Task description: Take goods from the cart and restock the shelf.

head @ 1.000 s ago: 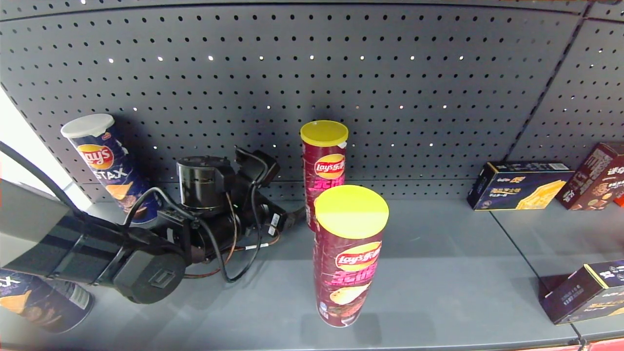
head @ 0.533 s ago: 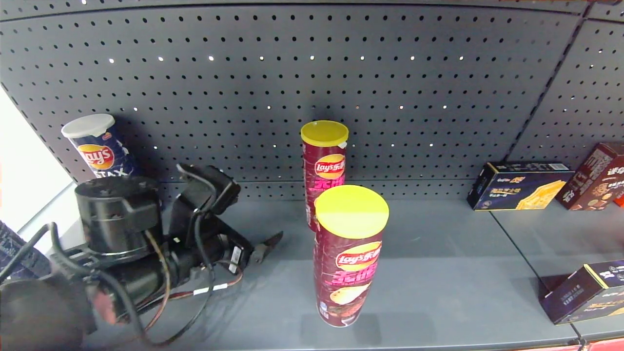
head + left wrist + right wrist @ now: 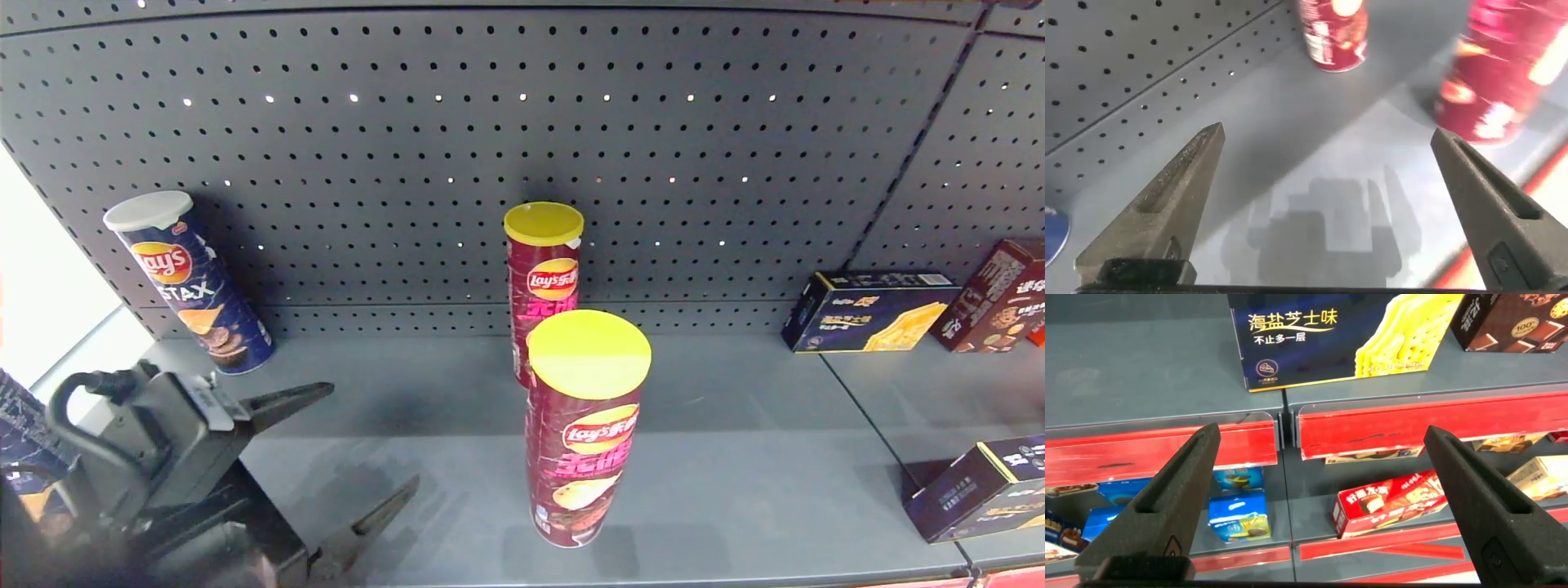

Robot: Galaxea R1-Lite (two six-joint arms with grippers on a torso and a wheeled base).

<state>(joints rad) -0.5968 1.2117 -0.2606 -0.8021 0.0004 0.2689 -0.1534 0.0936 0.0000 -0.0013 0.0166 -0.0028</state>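
The left gripper [image 3: 373, 434] is held spread and empty over the grey metal shelf board [image 3: 735, 474], between the upright blue chip can with a white lid [image 3: 192, 286] and the front maroon chip can with a yellow lid [image 3: 581, 441]. The right gripper [image 3: 1323, 431] is also spread and empty. For the next pick, the left arm should be drawn straight back, so that neither can is knocked.

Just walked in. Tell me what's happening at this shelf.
The robot is restocking a grey metal shelf. Its left gripper hangs open and empty above the shelf's left front. A tall maroon chip can with a yellow lid stands upright mid-shelf, a second maroon can right behind it; a blue chip can with a white lid stands at the back left. The right gripper, also open and empty, faces shelves of boxed snacks.
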